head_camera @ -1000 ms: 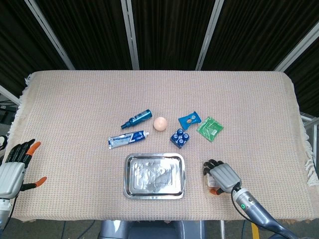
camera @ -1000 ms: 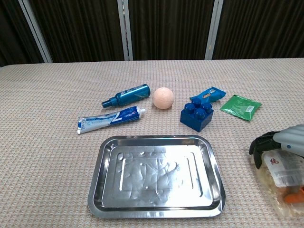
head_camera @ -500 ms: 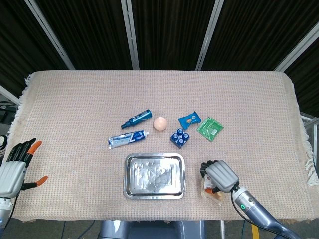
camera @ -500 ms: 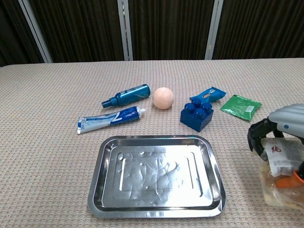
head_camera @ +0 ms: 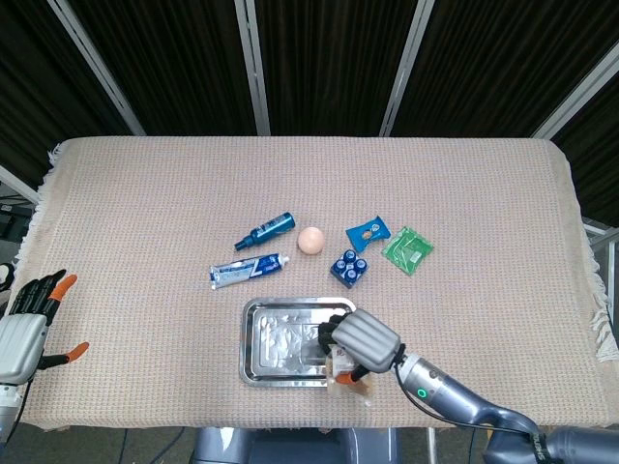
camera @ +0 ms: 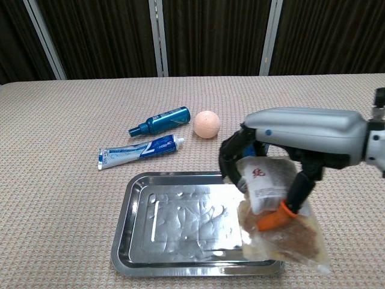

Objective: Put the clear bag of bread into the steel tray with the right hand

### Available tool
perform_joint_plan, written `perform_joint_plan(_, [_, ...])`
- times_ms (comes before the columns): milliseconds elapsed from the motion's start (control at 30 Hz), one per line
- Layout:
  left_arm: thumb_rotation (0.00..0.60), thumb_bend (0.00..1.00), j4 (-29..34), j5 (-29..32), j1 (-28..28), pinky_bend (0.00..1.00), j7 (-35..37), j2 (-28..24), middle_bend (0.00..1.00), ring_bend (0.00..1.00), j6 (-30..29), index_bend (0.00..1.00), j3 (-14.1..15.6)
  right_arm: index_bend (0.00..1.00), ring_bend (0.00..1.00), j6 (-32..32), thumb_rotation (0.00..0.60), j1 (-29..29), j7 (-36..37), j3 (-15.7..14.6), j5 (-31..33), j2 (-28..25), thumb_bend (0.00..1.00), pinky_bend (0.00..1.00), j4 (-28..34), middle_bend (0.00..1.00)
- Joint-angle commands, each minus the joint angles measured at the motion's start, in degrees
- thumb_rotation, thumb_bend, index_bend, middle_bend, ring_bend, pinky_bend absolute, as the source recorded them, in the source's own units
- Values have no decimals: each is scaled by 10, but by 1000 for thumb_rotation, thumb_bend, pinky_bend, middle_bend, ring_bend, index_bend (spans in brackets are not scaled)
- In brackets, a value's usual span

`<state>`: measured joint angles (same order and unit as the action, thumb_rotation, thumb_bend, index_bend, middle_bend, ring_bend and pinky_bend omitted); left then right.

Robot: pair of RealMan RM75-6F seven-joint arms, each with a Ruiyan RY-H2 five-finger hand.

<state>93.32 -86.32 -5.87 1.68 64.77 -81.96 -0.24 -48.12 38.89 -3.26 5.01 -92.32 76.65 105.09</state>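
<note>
Now our right hand (camera: 283, 156) grips the clear bag of bread (camera: 278, 217) near its top, dark fingers (camera: 231, 158) curled round the labelled end and an orange-tipped thumb pressing from the other side; the bag hangs below the fingers, long axis roughly vertical in the chest view, lifted off the cloth; it dangles over the right side of the steel tray (camera: 135, 208), its lower end reaching past the near right corner of the rim, so we judge the coming move wants a little more travel leftward and away from the table edge before lowering, or the bag may settle across the rim.

From the head view the same hand (head_camera: 360, 340) covers the tray's right edge (head_camera: 253, 343); nothing lies inside the tray that we can see.

Beyond the tray, well apart from the bag: a toothpaste tube (camera: 138, 150), a blue bottle (camera: 159, 121), a peach ball (camera: 207, 124); the blue block (head_camera: 348, 267), blue packet (head_camera: 368, 232) and green packet (head_camera: 406, 249) show overhead.

Our left hand (head_camera: 27, 324) rests far off at the table's left edge, fingers spread, holding nothing.
</note>
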Motion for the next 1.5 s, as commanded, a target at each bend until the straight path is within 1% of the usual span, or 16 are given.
perform_joint_plan(33, [600,134,-4,3,2,0,3,-1,0,0,1,74,1,577,380,34,600,33,7,17,13,38,89,587,-26,396])
perform_joint_plan(233, [600,132,-14,11,6,0,11,-1,0,0,1,73,1,565,372,86,600,80,2,33,44,104,88,587,-83,390])
perform_joint_plan(367, [600,133,-20,13,8,0,16,-1,0,0,3,73,2,444,318,112,600,106,-11,43,75,143,87,561,-127,334])
perform_joint_plan(467, [600,133,-23,13,7,0,19,0,0,0,4,72,2,295,206,123,600,118,-17,51,100,161,87,459,-148,242])
perform_joint_plan(533, [600,133,-23,12,7,0,20,0,0,0,4,71,1,129,73,127,600,125,-26,57,117,169,85,310,-162,115])
perform_joint_plan(600, [600,133,-23,10,5,0,20,0,0,0,3,68,1,24,3,139,600,132,-36,60,138,169,74,173,-168,21])
perform_joint_plan(667, [600,133,-22,9,5,0,19,0,0,0,3,67,0,0,0,142,600,136,-44,63,156,162,63,79,-165,0])
perform_joint_plan(733, [600,134,-21,9,4,0,18,0,0,0,4,66,-1,0,0,136,600,135,-55,64,170,152,58,28,-158,0])
perform_joint_plan(767, [600,133,-20,9,3,0,17,0,0,0,4,65,-1,0,0,129,600,132,-60,65,177,143,57,23,-150,0])
perform_joint_plan(933, [600,132,-14,4,-1,0,12,0,0,0,5,64,-3,0,0,91,600,114,-80,63,183,95,57,22,-105,0])
perform_joint_plan(1200, [600,133,-4,-2,-6,0,4,1,0,0,5,63,-5,11,0,27,600,67,-118,45,202,-16,56,23,-27,0])
perform_joint_plan(1267, [600,133,-2,-3,-8,0,3,1,0,0,6,63,-5,93,0,-3,600,44,-122,35,203,-42,58,62,-14,13])
perform_joint_plan(1300, [600,133,-2,-3,-8,0,2,1,0,0,6,63,-5,180,13,-16,600,35,-121,32,201,-48,58,114,-11,50])
perform_joint_plan(1367, [600,135,0,-4,-9,0,1,1,0,0,7,63,-5,291,54,-53,600,12,-115,25,189,-57,57,203,-11,124])
perform_joint_plan(1400, [600,134,2,-5,-10,0,0,1,0,0,7,62,-5,315,77,-75,600,-3,-109,19,178,-60,58,227,-15,147])
perform_joint_plan(1500, [600,135,5,-7,-11,0,-3,-1,0,0,5,63,-7,321,98,-121,600,-35,-103,3,157,-66,58,244,-24,159])
